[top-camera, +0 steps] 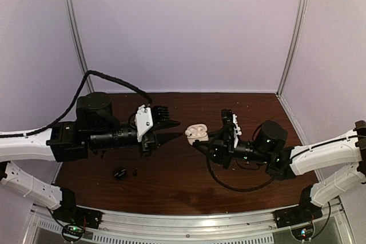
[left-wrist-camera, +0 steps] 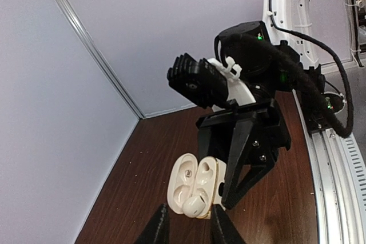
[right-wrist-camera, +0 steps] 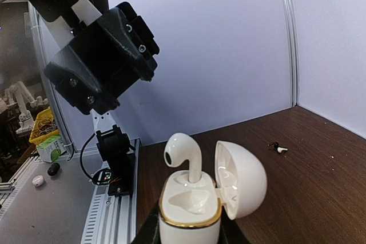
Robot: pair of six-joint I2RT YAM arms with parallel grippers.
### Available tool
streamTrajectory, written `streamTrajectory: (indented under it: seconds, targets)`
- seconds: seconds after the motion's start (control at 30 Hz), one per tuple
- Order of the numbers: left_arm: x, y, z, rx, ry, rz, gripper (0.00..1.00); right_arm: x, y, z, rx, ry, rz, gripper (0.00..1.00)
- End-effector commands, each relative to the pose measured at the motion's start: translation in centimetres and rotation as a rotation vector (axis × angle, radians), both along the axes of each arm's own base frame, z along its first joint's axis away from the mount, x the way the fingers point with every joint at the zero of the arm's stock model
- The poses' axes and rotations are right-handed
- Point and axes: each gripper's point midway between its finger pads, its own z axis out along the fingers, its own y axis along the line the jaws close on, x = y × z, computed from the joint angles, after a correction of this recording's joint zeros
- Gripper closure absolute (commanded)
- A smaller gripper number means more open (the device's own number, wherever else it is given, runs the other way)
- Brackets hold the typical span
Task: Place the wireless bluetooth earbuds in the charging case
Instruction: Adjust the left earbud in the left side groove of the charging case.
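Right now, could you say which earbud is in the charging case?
The white earbud, standing stem-down in the open case; the far earbud lies loose on the table.

The left arm (top-camera: pixel 23 144) and right arm (top-camera: pixel 323 155) wear white shells over black joints, trailing black cables (top-camera: pixel 114 78); the black left gripper (top-camera: pixel 177 129) carries a white bracket (top-camera: pixel 144 121).

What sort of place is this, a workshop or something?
Probably a robot lab's test booth: a left arm and right arm bolted to a metal rail beside a wooden table, enclosed by plain white walls.
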Motion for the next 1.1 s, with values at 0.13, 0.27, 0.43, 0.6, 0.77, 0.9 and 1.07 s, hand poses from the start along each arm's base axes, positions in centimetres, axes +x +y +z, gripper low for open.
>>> streamTrajectory:
  seconds: [0.13,0.27,0.43,0.6,0.77,0.9,1.07]
  targets:
    - [-0.8,-1.3,0.7,-0.014,-0.011,-0.058,0.78,-0.7,0.4,0.7,0.022,0.005,0.038,1.00]
    - [-0.8,-1.6,0.3,-0.015,0.002,-0.059,0.80,-1.0,0.5,0.8,0.028,0.001,0.051,1.00]
    - [-0.3,-1.8,-0.1,-0.004,0.010,-0.037,0.82,-1.5,0.6,1.0,0.033,-0.010,0.069,1.00]
    - [0.1,-1.9,-0.6,0.009,0.016,-0.016,0.84,-1.9,0.6,1.2,0.033,-0.027,0.076,1.00]
    - [0.3,-2.1,-1.3,0.030,0.027,-0.011,0.85,-2.2,0.6,1.6,0.040,-0.050,0.082,1.00]
    - [0.4,-2.2,-1.7,0.041,0.035,-0.006,0.86,-2.4,0.4,2.0,0.048,-0.067,0.081,1.00]
    - [0.4,-2.2,-1.9,0.048,0.039,-0.006,0.87,-2.5,0.3,2.1,0.045,-0.088,0.082,1.00]
